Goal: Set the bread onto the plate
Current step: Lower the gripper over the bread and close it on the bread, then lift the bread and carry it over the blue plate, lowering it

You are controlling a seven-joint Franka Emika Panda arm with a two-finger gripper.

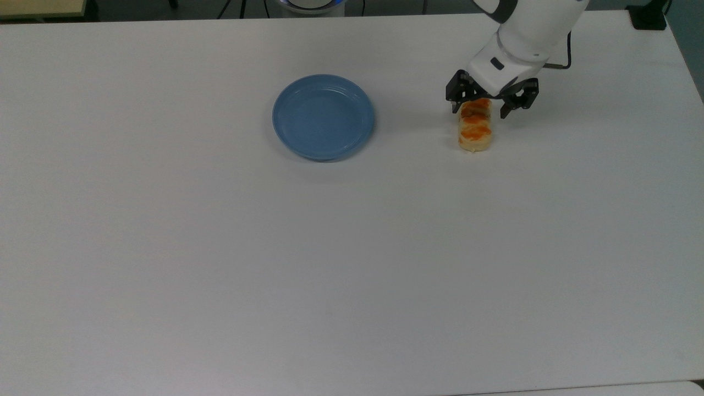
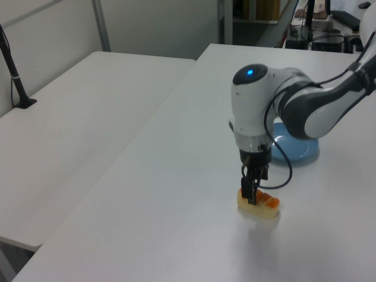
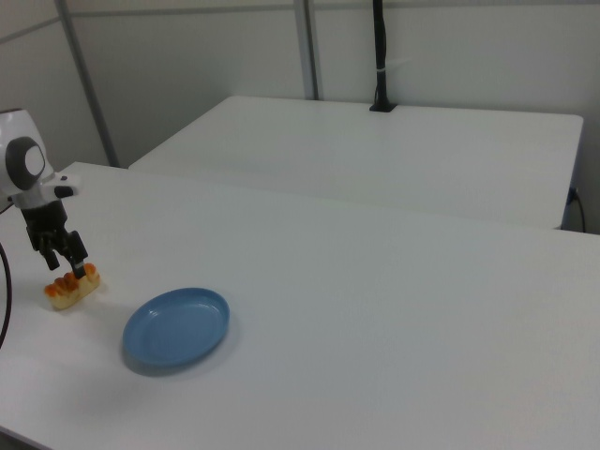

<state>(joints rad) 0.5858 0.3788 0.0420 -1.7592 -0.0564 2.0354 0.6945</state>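
Spread fingers (image 1: 477, 109) straddle the bread (image 1: 475, 134) on the bare desk (image 1: 352, 247); the plate (image 1: 323, 117) (left view: half-hidden behind arm) sits apart.

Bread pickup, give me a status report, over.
Gripper open, straddling the far end of the bread. Bread flat on the table, not lifted. Plate bare; nothing between them.

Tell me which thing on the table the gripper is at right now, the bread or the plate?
The bread. The open gripper straddles its far end in the top view, while the blue plate sits apart, toward the top view's left, with nothing on it.
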